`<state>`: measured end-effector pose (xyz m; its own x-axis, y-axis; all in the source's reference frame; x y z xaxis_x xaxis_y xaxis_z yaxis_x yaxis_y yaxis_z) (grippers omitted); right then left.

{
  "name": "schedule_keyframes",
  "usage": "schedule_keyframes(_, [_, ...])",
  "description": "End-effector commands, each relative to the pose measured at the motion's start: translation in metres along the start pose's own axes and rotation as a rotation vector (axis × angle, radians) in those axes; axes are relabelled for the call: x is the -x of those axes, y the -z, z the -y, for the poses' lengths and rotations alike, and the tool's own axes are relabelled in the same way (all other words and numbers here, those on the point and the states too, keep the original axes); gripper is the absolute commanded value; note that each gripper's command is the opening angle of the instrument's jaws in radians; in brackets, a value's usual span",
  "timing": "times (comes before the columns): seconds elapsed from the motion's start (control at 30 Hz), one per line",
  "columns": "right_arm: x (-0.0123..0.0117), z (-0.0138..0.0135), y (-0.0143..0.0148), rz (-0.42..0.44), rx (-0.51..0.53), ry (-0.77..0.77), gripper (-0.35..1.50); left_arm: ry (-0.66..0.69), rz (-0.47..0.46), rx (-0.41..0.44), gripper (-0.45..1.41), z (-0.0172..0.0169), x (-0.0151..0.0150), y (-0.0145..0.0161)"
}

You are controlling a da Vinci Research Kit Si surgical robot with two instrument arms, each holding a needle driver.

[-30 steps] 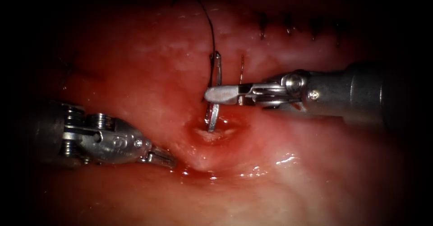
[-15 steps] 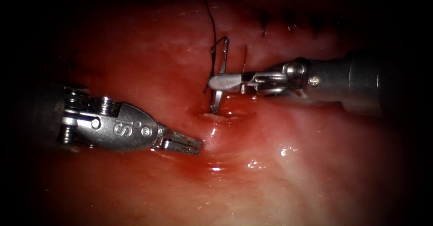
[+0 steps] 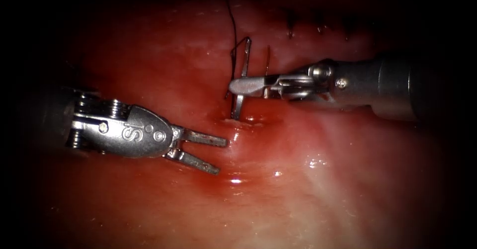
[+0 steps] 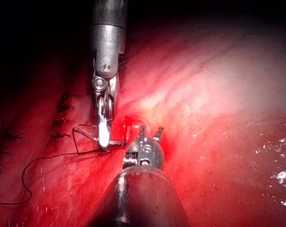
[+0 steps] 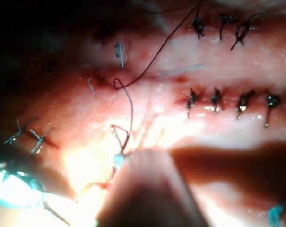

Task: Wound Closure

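On the left I have my left arm's steel needle driver (image 3: 211, 153) low over the wet red tissue (image 3: 348, 179), its two jaws spread apart and holding nothing, the tips just short of the cut (image 3: 238, 124). At the middle, the thin curved steel needle (image 3: 242, 80) stands upright with its lower end at or just above the cut's edge; I cannot tell whether the point is in the tissue. The dark thread (image 3: 231, 25) trails up from its top. My right arm's tool (image 3: 244, 86) is clenched on the needle about midway along its curve. Further right, a row of dark finished stitches (image 3: 318, 26) crosses the closed part. I judge this stitch unfinished, no knot yet.
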<state>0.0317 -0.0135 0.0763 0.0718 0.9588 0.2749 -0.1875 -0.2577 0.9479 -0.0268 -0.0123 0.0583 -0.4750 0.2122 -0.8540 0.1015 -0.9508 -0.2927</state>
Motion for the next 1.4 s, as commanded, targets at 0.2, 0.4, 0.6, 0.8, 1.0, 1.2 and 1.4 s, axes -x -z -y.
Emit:
schedule_keyframes(0.2, [-0.0001,-0.0003,-0.0008,0.001,-0.001,0.003,-0.35,-0.021,-0.015,0.018,0.15,0.0001,0.0005,-0.0019])
schedule_keyframes(0.4, [0.0000,-0.0003,-0.0008,0.000,-0.003,0.004,-0.35,-0.014,-0.034,-0.016,-0.16,0.0007,0.0006,-0.0023])
schedule_keyframes(0.6, [0.0002,-0.0003,-0.0010,0.004,-0.011,0.004,-0.35,-0.003,-0.009,-0.061,-0.42,0.0015,0.0025,-0.0029])
schedule_keyframes(0.8, [0.0007,-0.0005,-0.0013,0.022,-0.016,0.009,-0.35,-0.003,-0.004,-0.076,-0.01,0.0020,0.0041,-0.0033])
schedule_keyframes(1.0, [0.0006,-0.0009,-0.0014,0.020,-0.015,0.011,-0.35,0.014,-0.016,-0.070,0.20,0.0018,0.0027,-0.0028])
schedule_keyframes(1.2, [0.0006,-0.0009,-0.0014,0.020,-0.015,0.011,-0.35,-0.001,-0.061,-0.081,0.25,0.0022,0.0015,-0.0022])
schedule_keyframes(1.4, [0.0006,-0.0009,-0.0013,0.021,-0.015,0.012,-0.35,-0.001,-0.087,-0.102,0.09,0.0029,0.0017,-0.0022])
